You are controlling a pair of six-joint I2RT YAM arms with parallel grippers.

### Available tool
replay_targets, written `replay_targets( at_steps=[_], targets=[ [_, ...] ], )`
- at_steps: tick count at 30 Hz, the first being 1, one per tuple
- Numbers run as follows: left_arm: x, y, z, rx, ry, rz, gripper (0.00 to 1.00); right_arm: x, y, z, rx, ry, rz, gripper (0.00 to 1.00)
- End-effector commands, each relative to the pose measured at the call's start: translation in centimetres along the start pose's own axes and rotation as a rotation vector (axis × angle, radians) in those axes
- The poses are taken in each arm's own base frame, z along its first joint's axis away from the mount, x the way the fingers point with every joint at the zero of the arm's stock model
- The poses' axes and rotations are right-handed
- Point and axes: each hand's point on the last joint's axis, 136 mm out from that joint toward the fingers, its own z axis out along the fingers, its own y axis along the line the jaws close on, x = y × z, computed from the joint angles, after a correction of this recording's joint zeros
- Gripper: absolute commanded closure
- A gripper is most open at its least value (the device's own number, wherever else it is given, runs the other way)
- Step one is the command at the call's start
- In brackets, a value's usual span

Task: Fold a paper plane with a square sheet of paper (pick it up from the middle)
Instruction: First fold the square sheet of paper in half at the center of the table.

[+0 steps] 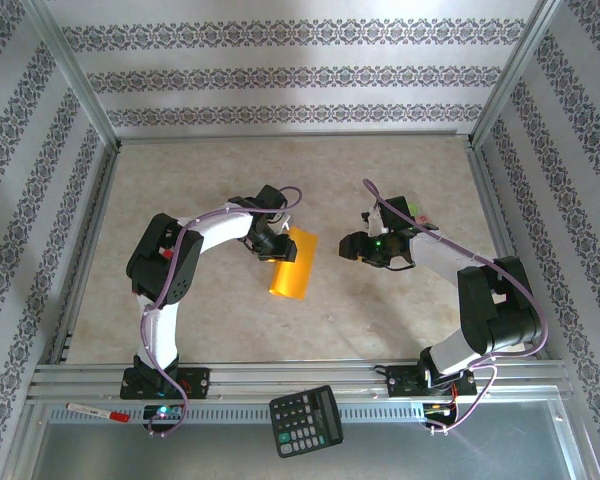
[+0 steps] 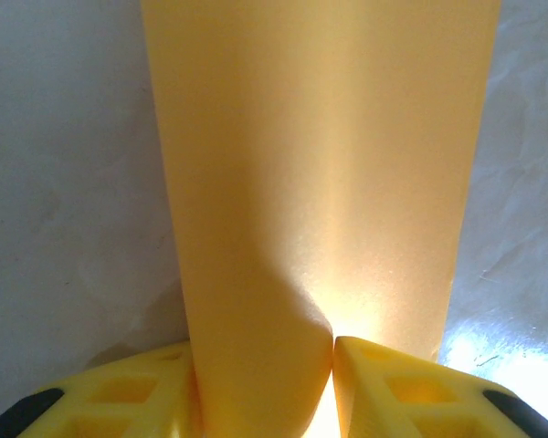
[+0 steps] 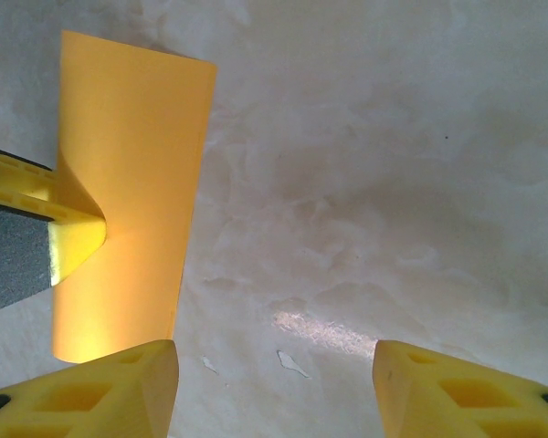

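Overhead, a calculator (image 1: 306, 420) — close up, left fingers (image 2: 119, 388) pinch paper (image 2: 320, 182).

Materials as I see them from the console. The square sheet of paper (image 2: 320, 164) is thin orange-yellow paper, smooth and matt, and it glows slightly translucent beside the left gripper (image 2: 265, 360). That gripper and the right gripper (image 3: 274, 351) end in moulded yellow plastic with a satin finish and recessed cells. I read the desk (image 3: 393, 182) as a pale, mottled, stone-look surface with a faint sheen. The frame rails (image 1: 300, 375) are bare brushed metal. The calculator (image 1: 306, 420) is black plastic. The walls (image 1: 280, 75) carry a matt patterned covering.
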Motion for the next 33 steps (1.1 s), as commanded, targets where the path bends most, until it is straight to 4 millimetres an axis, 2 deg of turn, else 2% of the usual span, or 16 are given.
replay_targets(
  at_steps=[1,33],
  targets=[
    [1.97,0.91,2.86,-0.05,0.082,0.005,0.59,-0.17,0.25,0.1,0.005,0.005,-0.008,0.41],
    [2.39,1.63,3.68,-0.091,0.093,-0.033,0.58,-0.38,0.41,0.37,-0.005,0.01,-0.006,0.41]
  ],
)
